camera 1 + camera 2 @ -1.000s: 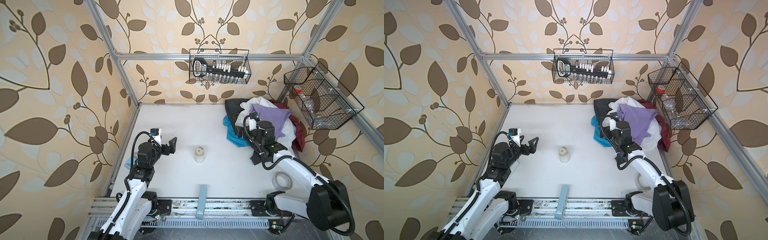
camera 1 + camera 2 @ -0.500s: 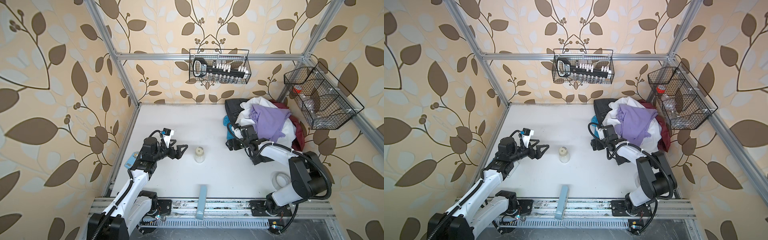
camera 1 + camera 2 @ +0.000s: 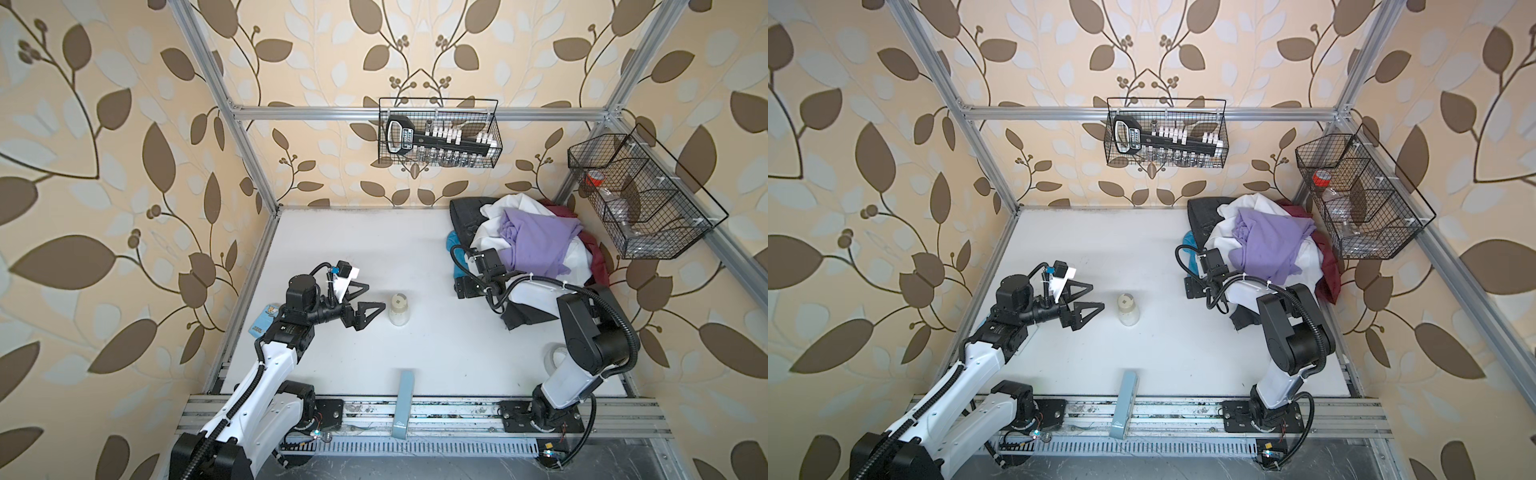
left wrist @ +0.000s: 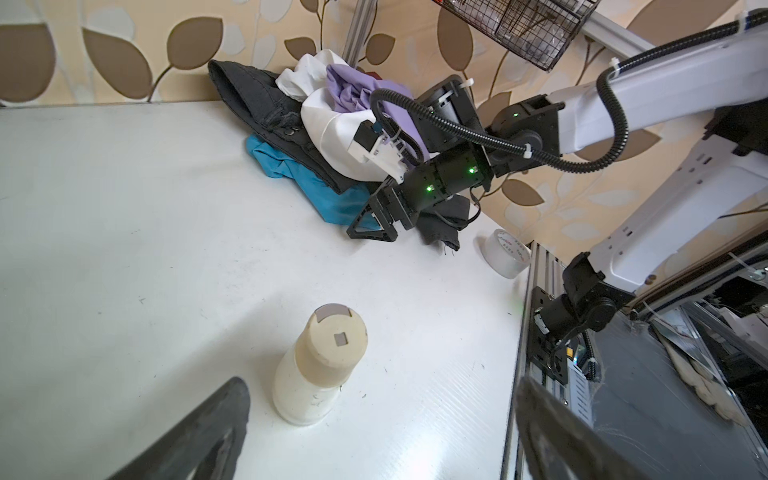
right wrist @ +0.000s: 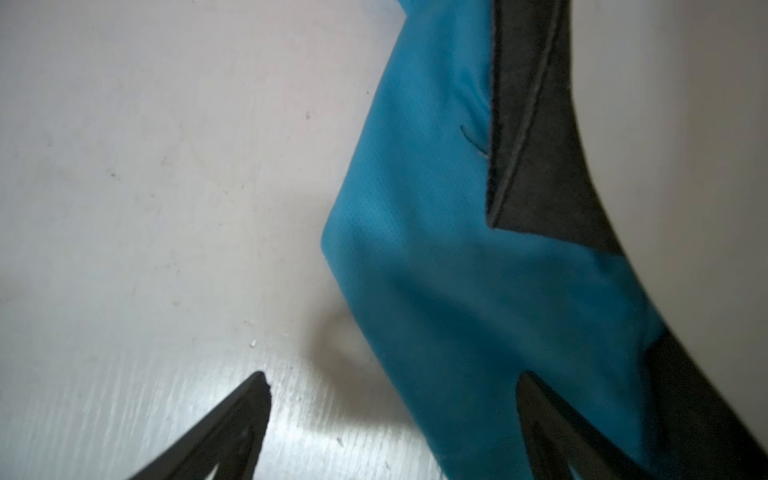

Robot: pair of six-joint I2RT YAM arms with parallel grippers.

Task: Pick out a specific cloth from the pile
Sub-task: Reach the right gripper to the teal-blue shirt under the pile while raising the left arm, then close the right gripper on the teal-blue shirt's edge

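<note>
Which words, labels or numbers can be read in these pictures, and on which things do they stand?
No text can be read with certainty.
Black tool holder in the wire basket: white label, too blurred.
Tape roll: red print, too small.
Upright blue card: small mark, too small.

No lettering can be read with confidence anywhere on the bench. A white-bordered label on the black tool rack (image 3: 449,143) in the wire basket (image 3: 440,99) carries bold letters too small to make out. Red print on the tape roll (image 4: 506,253) and a small white mark on the blue strip (image 3: 402,423) at the front rail (image 3: 457,419) are likewise illegible.
</note>
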